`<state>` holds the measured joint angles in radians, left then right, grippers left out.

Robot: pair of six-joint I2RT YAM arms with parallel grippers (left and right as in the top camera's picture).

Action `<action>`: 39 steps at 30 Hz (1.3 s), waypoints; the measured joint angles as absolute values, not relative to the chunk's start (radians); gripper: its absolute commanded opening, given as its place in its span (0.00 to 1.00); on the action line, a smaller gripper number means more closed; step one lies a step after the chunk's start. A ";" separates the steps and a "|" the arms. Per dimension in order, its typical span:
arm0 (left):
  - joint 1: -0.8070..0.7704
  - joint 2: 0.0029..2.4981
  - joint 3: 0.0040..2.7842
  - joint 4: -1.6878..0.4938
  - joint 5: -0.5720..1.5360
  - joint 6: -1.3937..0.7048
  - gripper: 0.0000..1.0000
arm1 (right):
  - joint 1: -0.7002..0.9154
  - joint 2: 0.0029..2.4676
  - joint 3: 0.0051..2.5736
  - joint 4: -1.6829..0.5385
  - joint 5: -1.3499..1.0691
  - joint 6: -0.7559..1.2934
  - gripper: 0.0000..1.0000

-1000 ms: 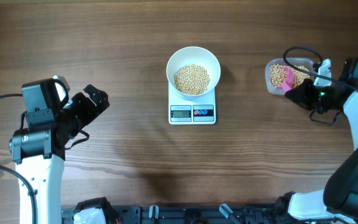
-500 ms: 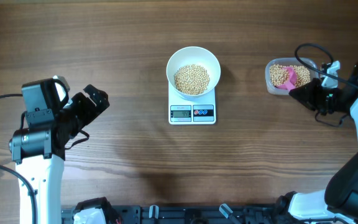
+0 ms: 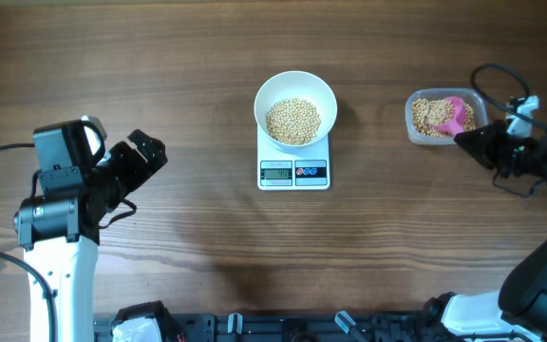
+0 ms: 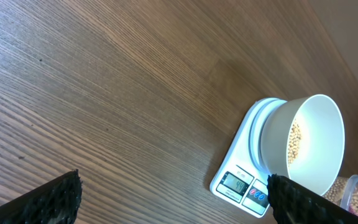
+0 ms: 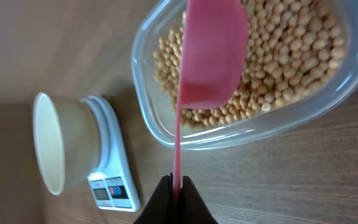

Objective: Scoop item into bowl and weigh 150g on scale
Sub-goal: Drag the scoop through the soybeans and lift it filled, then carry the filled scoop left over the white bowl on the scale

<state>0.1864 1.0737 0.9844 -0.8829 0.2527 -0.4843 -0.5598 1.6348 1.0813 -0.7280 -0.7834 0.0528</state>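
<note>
The right gripper (image 3: 464, 138) pinches the pink scoop (image 3: 454, 114) by its handle over the tub (image 3: 414, 131) of beans (image 3: 430, 116), right of the scale (image 3: 294, 173). The bowl (image 3: 266, 93) sits on the scale, leftward from the scoop. The left gripper (image 3: 147, 152), spread and empty, lies farther off to the scale's left.

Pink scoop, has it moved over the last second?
Yes. The pink scoop has slid right across the clear tub, from its left half toward its right side, held in the shut right gripper.
</note>
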 measured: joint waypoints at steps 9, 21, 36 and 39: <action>0.186 1.074 0.984 -0.883 0.252 -0.484 1.00 | -0.646 1.635 1.081 -0.733 -0.875 0.053 0.04; 0.186 1.074 0.984 -0.883 0.252 -0.484 1.00 | -0.664 1.635 1.081 -0.748 -1.014 0.047 0.04; 0.186 1.074 0.984 -0.883 0.252 -0.484 1.00 | -0.664 1.635 1.081 -0.754 -1.258 0.025 0.04; 0.186 1.074 0.984 -0.883 0.252 -0.484 1.00 | -0.664 1.635 1.081 -0.754 -1.288 0.025 0.04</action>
